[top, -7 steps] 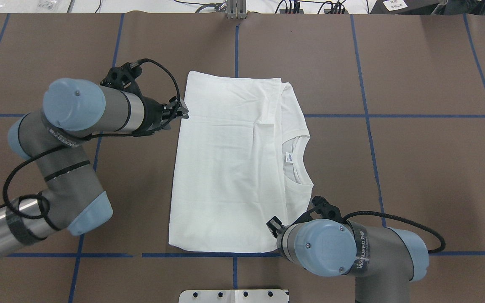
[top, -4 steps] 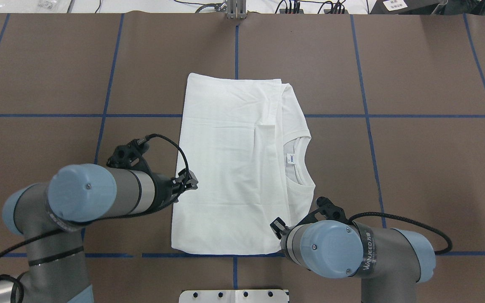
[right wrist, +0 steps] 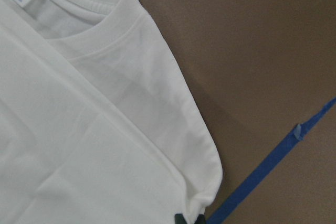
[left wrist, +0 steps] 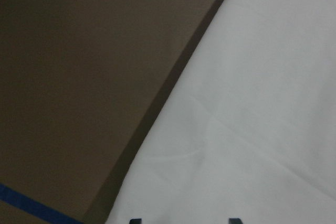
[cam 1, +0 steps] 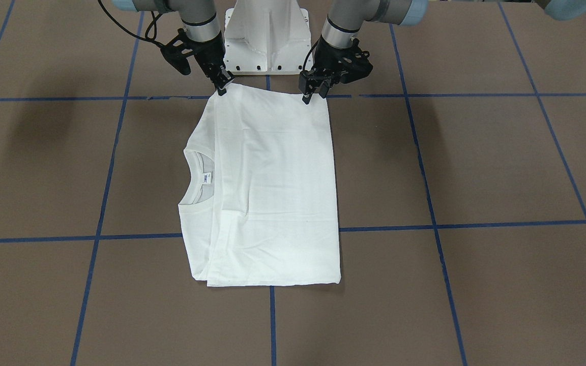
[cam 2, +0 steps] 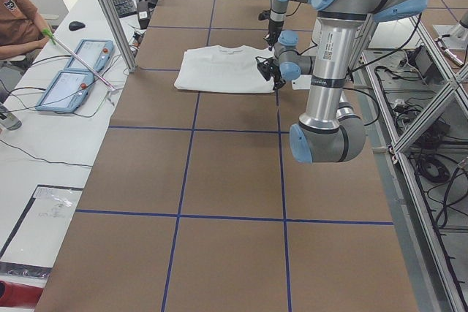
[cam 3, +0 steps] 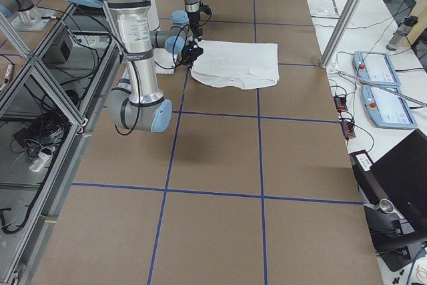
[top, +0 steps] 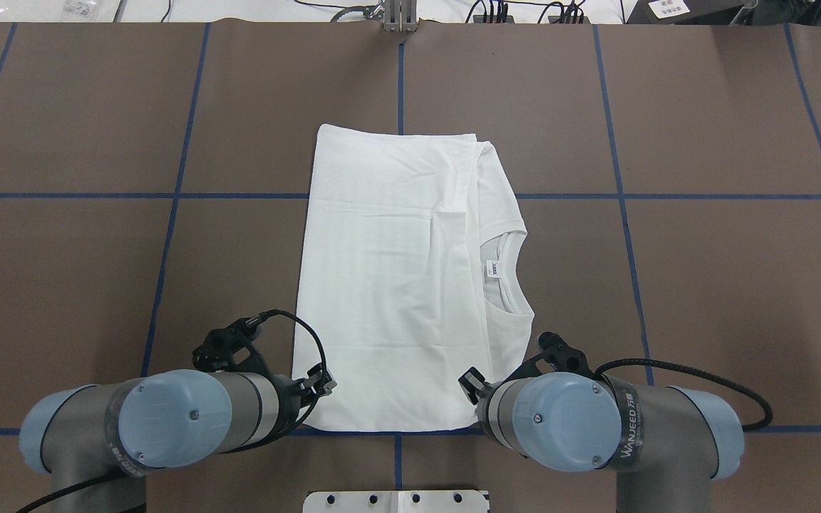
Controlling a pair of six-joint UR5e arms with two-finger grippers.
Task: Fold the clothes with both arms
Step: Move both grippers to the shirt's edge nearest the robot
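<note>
The white T-shirt [top: 389, 285] lies flat and folded lengthwise on the brown table, plain side up, with its collar [top: 507, 274] and neck label [top: 494, 269] toward the right. Printed text shows on the label. My left gripper [cam 1: 312, 95] is open, just over the shirt's near left corner; its wrist view shows the shirt's edge [left wrist: 252, 103] below two spread fingertips. My right gripper [cam 1: 221, 87] is shut on the shirt's near right corner [right wrist: 202, 198], by the shoulder. In the overhead view the right wrist [top: 560, 420] hides most of that gripper.
The white pedestal base [cam 1: 265, 35] stands just in front of the shirt's near edge. Blue tape lines [top: 617, 196] cross the table. A metal bracket [top: 400, 18] sits at the far edge. A seated person [cam 2: 18, 23], tablets [cam 2: 73, 71] and a metal post [cam 2: 110, 12] are beyond the table's far side.
My left arm has swung from the shirt's far left edge along that side to its near left corner. The right arm has hardly moved and the shirt lies as before.
</note>
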